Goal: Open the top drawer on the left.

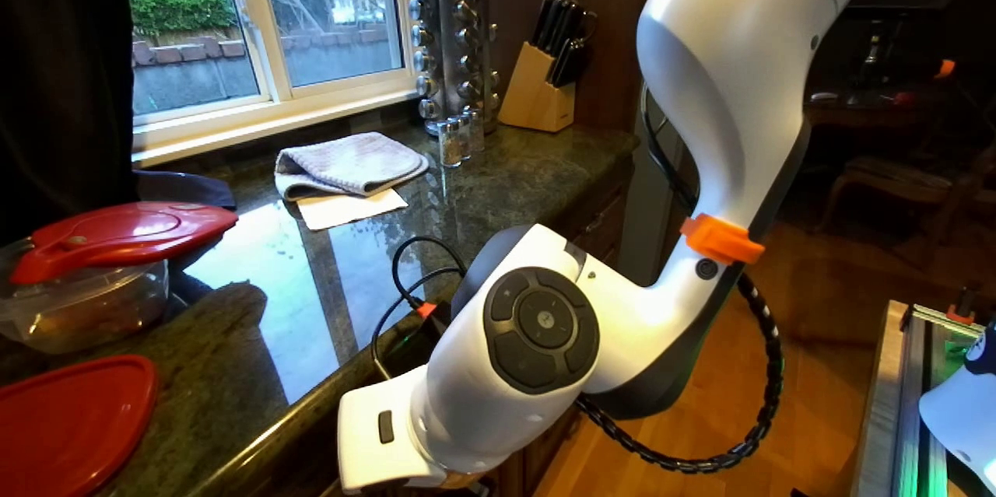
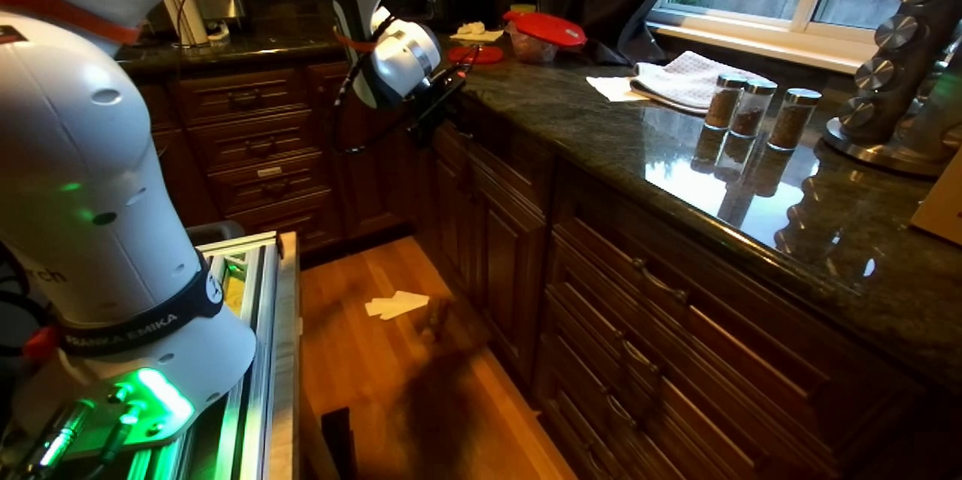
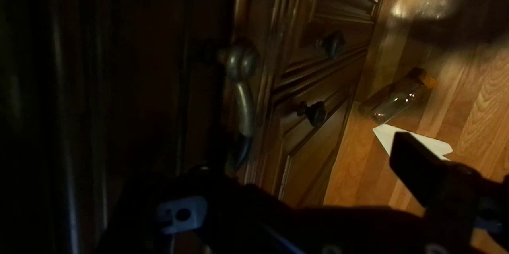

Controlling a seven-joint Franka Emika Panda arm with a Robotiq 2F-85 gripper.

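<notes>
A dark wooden drawer front (image 2: 518, 168) sits under the counter in an exterior view and looks flush with the cabinet. In the wrist view its dark face (image 3: 139, 87) fills the left side, with a curved metal handle (image 3: 245, 107) on it. My gripper (image 3: 318, 154) is open, its fingers wide apart with nothing held between them. The left finger is at the lower end of the handle and hides part of it; I cannot tell if they touch. The right finger stands out over the floor. The gripper (image 2: 440, 104) is at the cabinet front in an exterior view.
Cabinet doors with dark knobs (image 3: 316, 114) lie below the drawer. A clear bottle (image 3: 393, 101) and white paper (image 3: 417, 140) lie on the floor. More drawers with handles (image 2: 660, 281) stand along the counter. The counter edge (image 2: 601, 164) overhangs; spice jars (image 2: 751, 108) stand on top.
</notes>
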